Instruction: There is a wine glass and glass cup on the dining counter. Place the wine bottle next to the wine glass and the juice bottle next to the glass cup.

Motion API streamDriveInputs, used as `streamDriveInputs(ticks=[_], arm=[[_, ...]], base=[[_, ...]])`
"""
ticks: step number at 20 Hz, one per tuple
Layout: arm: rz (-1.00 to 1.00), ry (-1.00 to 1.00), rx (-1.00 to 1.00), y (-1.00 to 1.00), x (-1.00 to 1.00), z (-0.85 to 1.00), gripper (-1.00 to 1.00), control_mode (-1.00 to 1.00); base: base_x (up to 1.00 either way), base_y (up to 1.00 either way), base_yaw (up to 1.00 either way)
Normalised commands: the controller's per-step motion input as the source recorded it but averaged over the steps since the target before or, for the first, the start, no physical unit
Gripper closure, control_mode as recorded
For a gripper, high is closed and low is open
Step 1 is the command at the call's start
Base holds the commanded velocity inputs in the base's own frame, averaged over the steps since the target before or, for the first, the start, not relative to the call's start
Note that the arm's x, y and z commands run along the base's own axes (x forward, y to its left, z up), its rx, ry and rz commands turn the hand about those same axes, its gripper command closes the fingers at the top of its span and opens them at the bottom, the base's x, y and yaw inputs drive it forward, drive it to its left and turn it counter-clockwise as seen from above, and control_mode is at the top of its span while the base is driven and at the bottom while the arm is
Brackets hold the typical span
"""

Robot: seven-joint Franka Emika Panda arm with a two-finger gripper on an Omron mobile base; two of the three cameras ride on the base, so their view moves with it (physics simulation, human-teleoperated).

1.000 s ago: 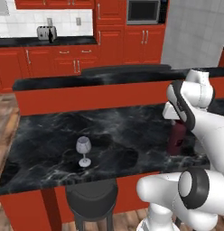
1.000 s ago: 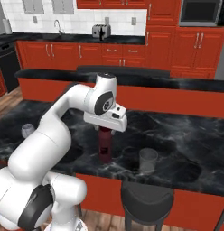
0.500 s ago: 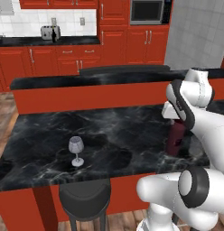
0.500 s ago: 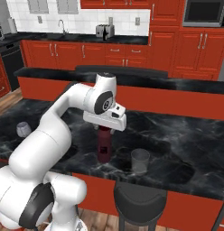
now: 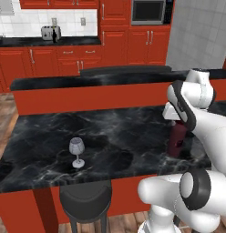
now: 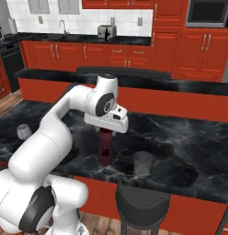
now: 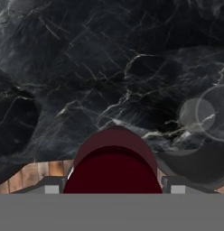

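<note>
dining counter: long black white-veined marble top, red sides, raised red ledge along the far edge; a round dark stool stands under its near edge.

juice bottle: wide dark red-maroon bottle, short neck, upright between the gripper's fingers, near the counter's front edge. a faint darker label patch shows on its side; no writing can be read on it.

gripper: white hand pointing straight down over the bottle top. its fingers stand to either side of the maroon bottle in the hand view, spread wide about the neck and shoulder; whether they actually press on the bottle i cannot tell.

glass cup: short translucent grey tumbler, upright on the counter, just beside the juice bottle, apart from it. seen from above in the hand view as a pale ring.

wine glass: small clear stemmed glass, upright, on the counter well apart from the juice bottle, toward the other end.

background: red-cabinet wall counter with a toaster and a sink tap, white tiled wall, built-in microwave. no brand marks or lettering legible anywhere.
</note>
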Motion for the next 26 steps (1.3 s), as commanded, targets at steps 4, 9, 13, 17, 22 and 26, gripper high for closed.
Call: streamDriveInputs(ticks=[4, 9, 13, 17, 22, 26], arm=[[0.00, 0.00, 0.00, 0.00, 0.00, 0.00, 1.00, 1.00], [0.00, 0.00, 0.00, 0.00, 0.00, 0.00, 1.00, 1.00], [0.00, 0.00, 0.00, 0.00, 0.00, 0.00, 1.00, 1.00], [0.00, 0.00, 0.00, -0.01, 0.04, 0.00, 1.00, -1.00], [-0.01, -0.01, -0.05, -0.01, 0.16, 0.00, 1.00, -1.00], [-0.08, 0.00, -0.12, -0.10, 0.13, -0.12, 1.00, -1.00]], base=[[0.00, 0.00, 0.00], [0.00, 0.00, 0.00], [0.00, 0.00, 0.00], [0.01, 0.00, 0.00], [0.00, 0.00, 0.00], [0.00, 0.00, 0.00]])
